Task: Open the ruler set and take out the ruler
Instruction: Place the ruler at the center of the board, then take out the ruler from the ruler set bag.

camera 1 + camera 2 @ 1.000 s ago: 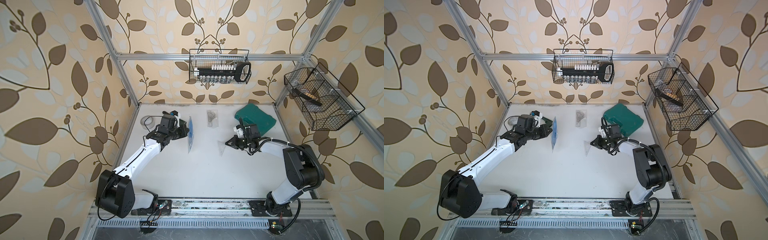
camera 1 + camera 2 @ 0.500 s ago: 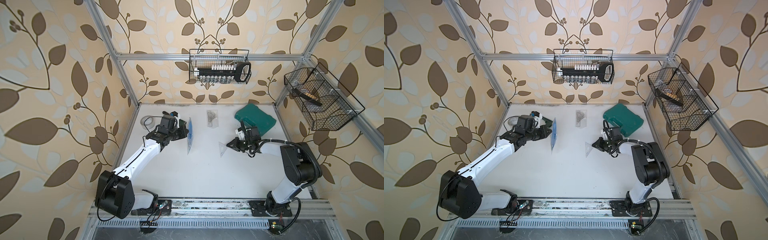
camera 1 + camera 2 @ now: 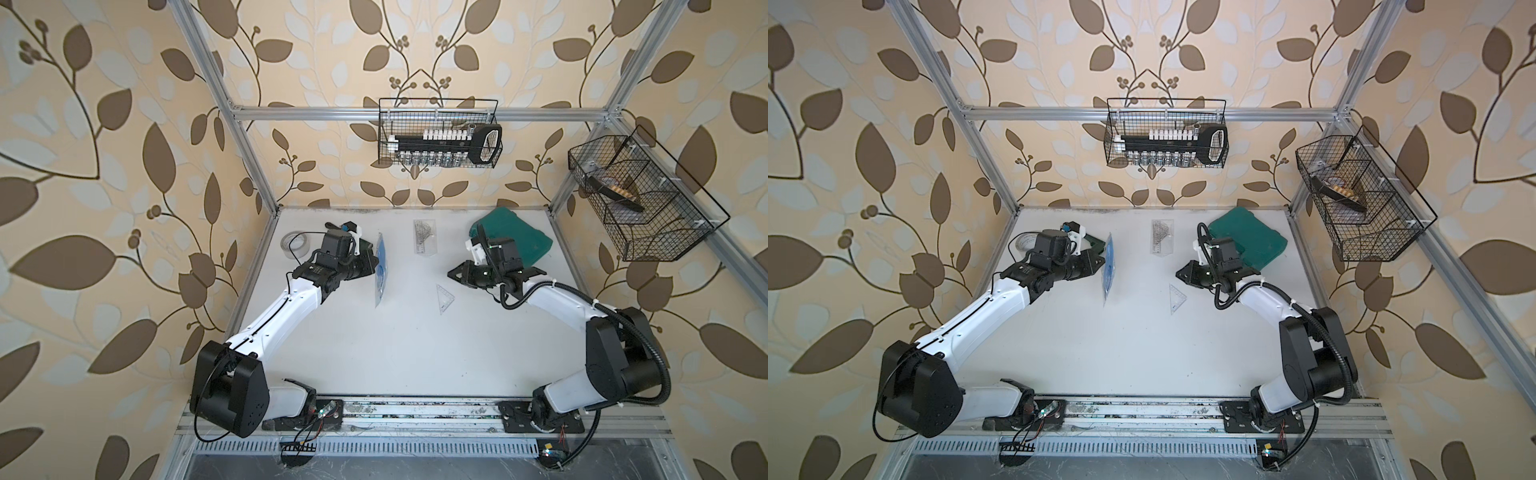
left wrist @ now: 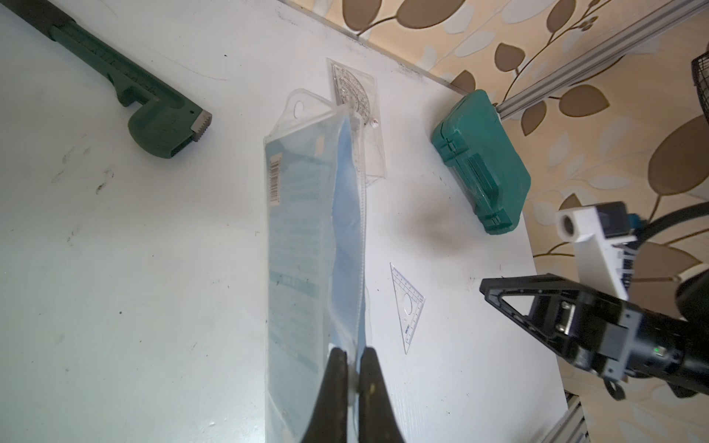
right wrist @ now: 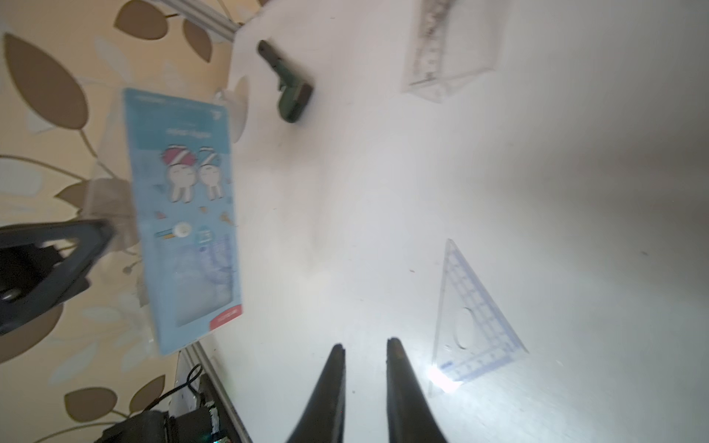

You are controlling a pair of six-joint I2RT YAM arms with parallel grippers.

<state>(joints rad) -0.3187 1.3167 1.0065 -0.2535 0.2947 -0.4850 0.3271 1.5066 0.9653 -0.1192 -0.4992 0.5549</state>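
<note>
The ruler set is a blue-printed clear pouch. It hangs on edge above the table with my left gripper shut on its side. The printed face shows in the right wrist view. A clear triangle ruler lies flat on the white table. My right gripper hovers just beyond it, open by a narrow gap, with nothing between its fingers.
A second clear sleeve with a protractor lies at the back middle. A green case is back right. A green wrench and a tape roll are back left. Wire baskets hang on the walls.
My right gripper has opened slightly and let go of the triangle ruler, which now lies on the table. The gripper has drawn back from it. The left arm holds still.
</note>
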